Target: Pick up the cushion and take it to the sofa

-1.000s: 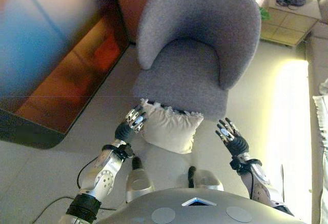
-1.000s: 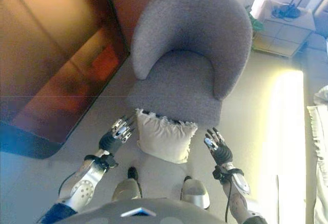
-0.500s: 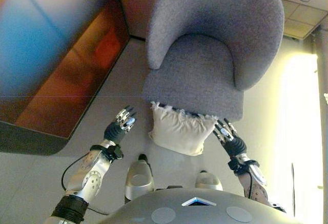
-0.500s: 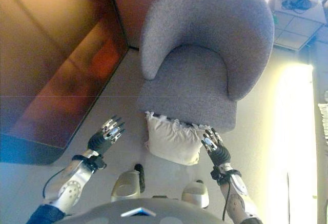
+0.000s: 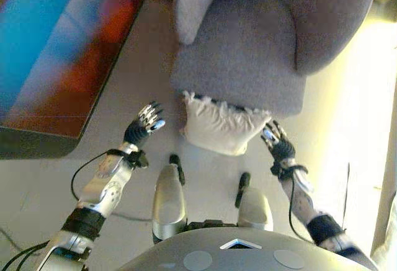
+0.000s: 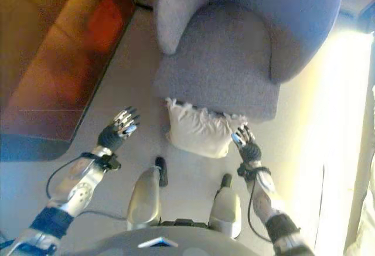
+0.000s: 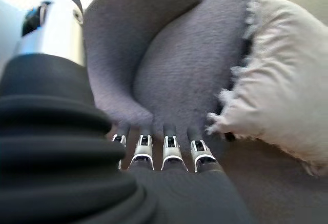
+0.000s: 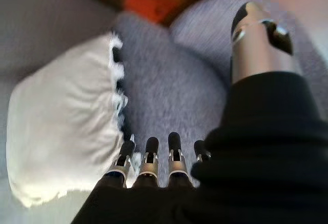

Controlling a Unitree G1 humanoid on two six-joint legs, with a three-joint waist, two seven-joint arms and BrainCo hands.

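A cream cushion (image 5: 218,125) with a frilled edge leans on the floor against the front of a grey armchair (image 5: 248,54). My left hand (image 5: 142,125) hovers open to the cushion's left, a short gap away; the left wrist view shows the cushion (image 7: 287,85) beside its straight fingers (image 7: 169,152). My right hand (image 5: 276,142) is open at the cushion's right corner, close to it or just touching. In the right wrist view the cushion (image 8: 61,131) lies just beside its straight fingers (image 8: 148,162). Neither hand holds anything.
A dark glossy cabinet or table (image 5: 56,54) with reflections stands at the left. The armchair rises directly behind the cushion. Pale floor (image 5: 347,128) runs along the right side.
The camera has tilted down and closer, so the scene shifted. My right hand has come in to the cushion's right corner; my left hand has moved away from its left edge.
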